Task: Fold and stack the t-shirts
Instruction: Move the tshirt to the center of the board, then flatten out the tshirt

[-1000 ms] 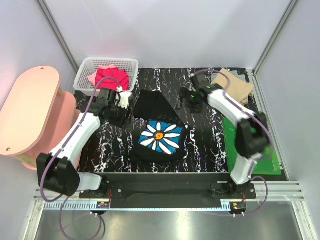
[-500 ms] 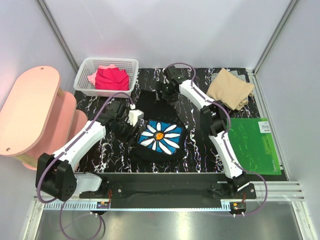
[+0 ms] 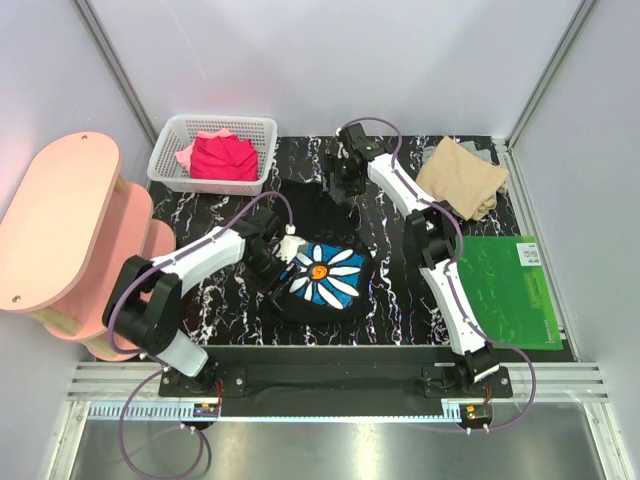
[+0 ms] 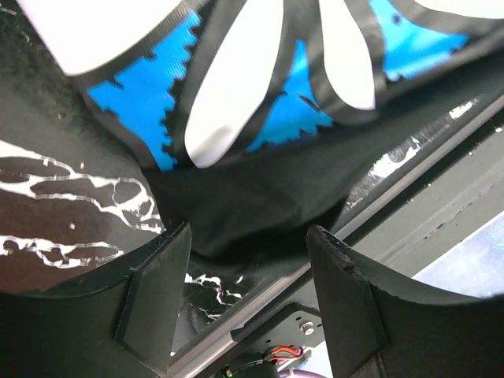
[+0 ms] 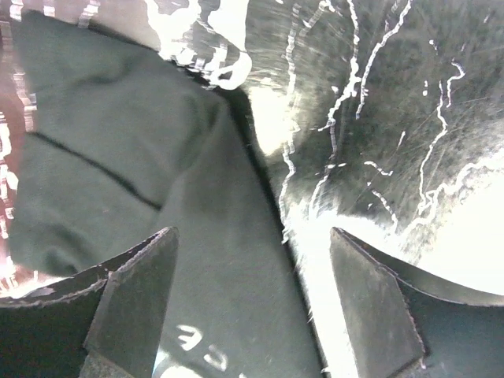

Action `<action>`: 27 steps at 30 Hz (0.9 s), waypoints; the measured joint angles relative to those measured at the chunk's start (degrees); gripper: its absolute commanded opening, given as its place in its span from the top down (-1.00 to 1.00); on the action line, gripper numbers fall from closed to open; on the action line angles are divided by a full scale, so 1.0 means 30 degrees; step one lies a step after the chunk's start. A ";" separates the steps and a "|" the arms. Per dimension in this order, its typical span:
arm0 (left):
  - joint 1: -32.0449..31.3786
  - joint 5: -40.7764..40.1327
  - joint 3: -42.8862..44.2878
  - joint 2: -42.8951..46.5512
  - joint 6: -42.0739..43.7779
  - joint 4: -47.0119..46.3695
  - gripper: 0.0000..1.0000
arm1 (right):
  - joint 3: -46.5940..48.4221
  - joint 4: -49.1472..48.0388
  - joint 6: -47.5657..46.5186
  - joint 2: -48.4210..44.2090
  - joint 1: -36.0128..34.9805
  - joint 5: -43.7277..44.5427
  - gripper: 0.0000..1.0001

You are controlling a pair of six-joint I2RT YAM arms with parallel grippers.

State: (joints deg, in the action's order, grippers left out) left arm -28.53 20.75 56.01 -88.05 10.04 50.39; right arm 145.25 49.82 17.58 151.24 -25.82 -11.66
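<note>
Black t-shirt (image 3: 318, 272) lies rumpled, seemingly half-folded.

The white-shelled left arm (image 3: 205, 251) and right arm (image 3: 450, 300) have black joints, looping purple cables (image 3: 262, 196), and matte black wedge fingers (image 4: 153, 303).

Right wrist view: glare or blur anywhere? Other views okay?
Right wrist: strong glare blows out the glossy table beside the black t-shirt, which looks washed-out grey. Left wrist: no glare, the daisy print is crisp, near fingers dark and soft. Top external: evenly lit, sharp.
</note>
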 measured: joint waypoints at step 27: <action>0.1158 -0.0328 0.4335 -0.0918 0.0219 0.1457 1.00 | -0.3126 -0.0546 0.1166 -0.0823 -0.0590 -0.1902 1.00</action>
State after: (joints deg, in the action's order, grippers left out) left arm -25.06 19.77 69.01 -90.80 10.70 54.76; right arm 135.87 48.18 21.08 148.77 -27.59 -17.37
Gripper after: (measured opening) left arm 0.007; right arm 0.022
